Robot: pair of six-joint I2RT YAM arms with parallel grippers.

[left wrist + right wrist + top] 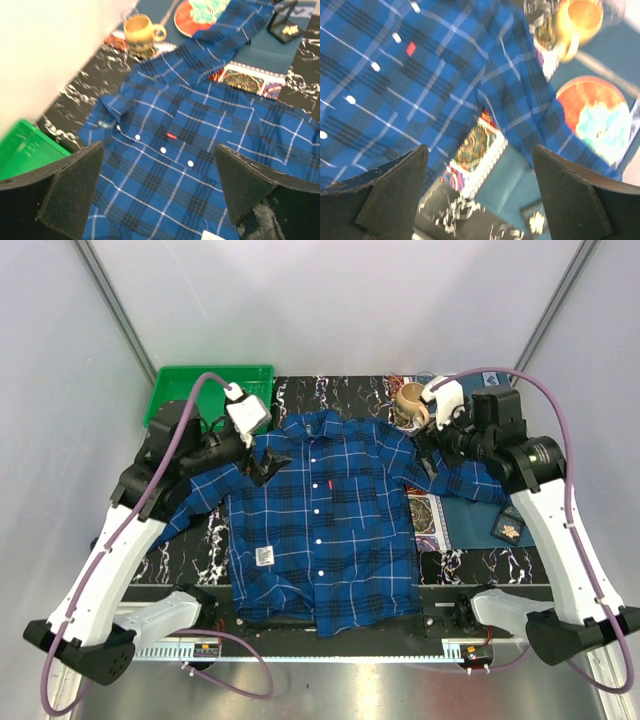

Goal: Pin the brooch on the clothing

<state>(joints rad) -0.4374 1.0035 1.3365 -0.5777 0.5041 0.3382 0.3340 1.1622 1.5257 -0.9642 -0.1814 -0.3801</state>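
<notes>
Right gripper [480, 155]: jaws spread wide, empty, hovering over the shirt's sleeve edge.
Left gripper [159, 165]: equally wide, holding nothing, above the collar side.
Brooch [538, 220]: resting on a small dark card [526, 211], right of the shirt, apart from both grippers.
Shirt [320, 530]: spread flat, front up, buttoned.
Nearby: mug [411, 405] by the collar, patterned mat [428, 512] beside the sleeve.
Risk: tiny pin likely to slip or flick off its card under a coarse pinch. Loose cloth could bunch and deflect it.
</notes>
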